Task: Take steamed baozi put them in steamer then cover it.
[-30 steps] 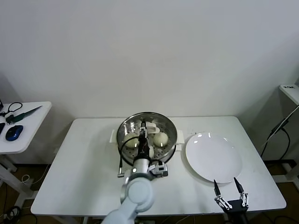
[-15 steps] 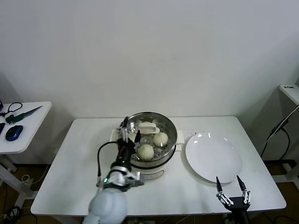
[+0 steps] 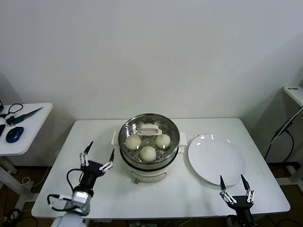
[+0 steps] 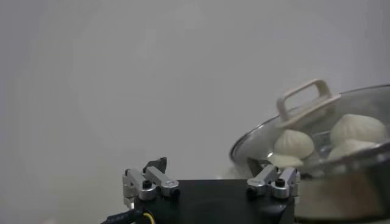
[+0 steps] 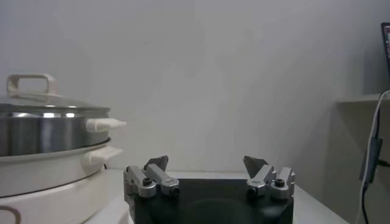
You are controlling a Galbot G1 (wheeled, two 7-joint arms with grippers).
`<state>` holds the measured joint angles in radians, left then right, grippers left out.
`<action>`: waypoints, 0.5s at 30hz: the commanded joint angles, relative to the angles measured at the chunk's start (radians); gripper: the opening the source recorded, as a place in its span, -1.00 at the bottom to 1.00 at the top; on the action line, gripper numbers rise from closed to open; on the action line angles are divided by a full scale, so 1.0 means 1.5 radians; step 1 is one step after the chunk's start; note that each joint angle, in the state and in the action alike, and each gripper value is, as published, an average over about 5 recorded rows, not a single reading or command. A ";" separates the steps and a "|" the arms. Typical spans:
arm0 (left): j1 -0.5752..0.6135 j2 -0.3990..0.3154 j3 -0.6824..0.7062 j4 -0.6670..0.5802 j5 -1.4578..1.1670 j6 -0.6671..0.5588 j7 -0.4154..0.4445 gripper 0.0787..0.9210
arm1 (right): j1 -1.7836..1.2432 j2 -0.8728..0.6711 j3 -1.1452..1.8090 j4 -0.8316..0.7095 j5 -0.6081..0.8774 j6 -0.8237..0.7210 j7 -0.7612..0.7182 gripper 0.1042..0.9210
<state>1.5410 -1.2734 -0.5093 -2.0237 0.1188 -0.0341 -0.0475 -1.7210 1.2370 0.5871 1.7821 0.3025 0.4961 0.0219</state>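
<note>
clear glass lid with its flat white handle [image 3: 149, 128] sits on the shiny steel steamer basket [image 3: 173, 147], cream-white buns [image 3: 148, 152] inside; flat white plate [image 3: 216, 159] beside it lies bare; left gripper [image 3: 98, 155] and right gripper [image 3: 236, 187] spread wide, holding nothing.

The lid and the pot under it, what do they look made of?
The cover looks like clear glass, since the baozi show through it, with a matte white, probably plastic, handle. The steamer looks like polished steel, mirror-bright, on a white base, likely plastic.
</note>
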 commanded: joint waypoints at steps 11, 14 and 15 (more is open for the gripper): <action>0.080 -0.010 -0.056 0.097 -0.207 -0.150 -0.004 0.77 | 0.009 -0.008 -0.010 -0.020 0.020 0.002 0.006 0.76; 0.082 -0.013 -0.052 0.097 -0.206 -0.155 -0.001 0.77 | 0.009 -0.008 -0.011 -0.021 0.020 0.002 0.006 0.76; 0.083 -0.013 -0.052 0.097 -0.206 -0.156 0.000 0.77 | 0.009 -0.008 -0.011 -0.021 0.020 0.002 0.006 0.76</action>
<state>1.6403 -1.2929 -0.5628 -1.9138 -0.1144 -0.2214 -0.0441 -1.7099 1.2274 0.5734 1.7552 0.3264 0.4998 0.0280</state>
